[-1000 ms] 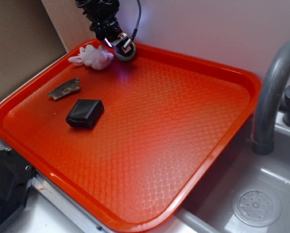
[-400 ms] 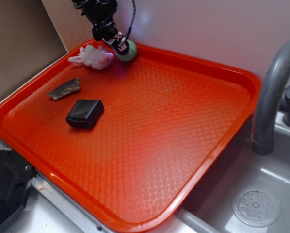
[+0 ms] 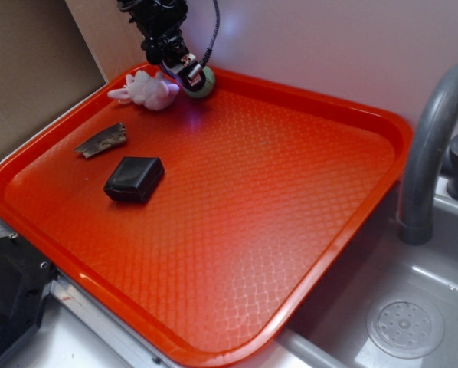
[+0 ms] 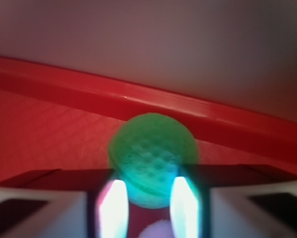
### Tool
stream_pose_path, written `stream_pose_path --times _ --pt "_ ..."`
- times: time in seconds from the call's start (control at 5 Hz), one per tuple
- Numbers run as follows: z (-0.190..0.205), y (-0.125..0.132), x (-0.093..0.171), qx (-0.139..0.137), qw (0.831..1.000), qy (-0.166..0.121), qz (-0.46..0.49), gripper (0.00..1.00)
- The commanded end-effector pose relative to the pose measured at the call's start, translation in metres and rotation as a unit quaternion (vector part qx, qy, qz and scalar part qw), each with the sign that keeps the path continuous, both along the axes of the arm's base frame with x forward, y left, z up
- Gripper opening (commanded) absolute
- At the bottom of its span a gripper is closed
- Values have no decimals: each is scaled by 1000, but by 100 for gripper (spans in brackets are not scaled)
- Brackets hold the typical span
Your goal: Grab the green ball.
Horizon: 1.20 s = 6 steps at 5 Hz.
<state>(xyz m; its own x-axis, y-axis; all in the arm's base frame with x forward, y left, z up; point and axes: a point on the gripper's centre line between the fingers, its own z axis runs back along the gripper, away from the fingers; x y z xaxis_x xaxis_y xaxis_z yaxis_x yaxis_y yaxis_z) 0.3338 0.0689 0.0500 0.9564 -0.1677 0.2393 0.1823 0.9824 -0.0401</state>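
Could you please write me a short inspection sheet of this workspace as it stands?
Surface: orange tray, waffle-textured, beside a sink.
Job's things: green ball at the tray's far rim, right of the pink toy; dimpled in the wrist view.
Clutter: pink toy; brown flat scrap; black block.
Grippers: pincer at the ball, fingers flanking its lower half; contact cannot be told.
Cables: black cable running up from the pincer.
Surroundings: grey faucet, drain, pale wall.
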Motion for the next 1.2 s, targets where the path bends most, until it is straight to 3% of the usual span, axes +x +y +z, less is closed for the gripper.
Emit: stream_pose_path --times 0.0,0.4,1.0 --pt "20 -3 9 11 999 -29 -10 100" --pt "20 -3 9 11 999 -29 -10 100" --pt "-9 -4 25 37 999 -21 -10 100"
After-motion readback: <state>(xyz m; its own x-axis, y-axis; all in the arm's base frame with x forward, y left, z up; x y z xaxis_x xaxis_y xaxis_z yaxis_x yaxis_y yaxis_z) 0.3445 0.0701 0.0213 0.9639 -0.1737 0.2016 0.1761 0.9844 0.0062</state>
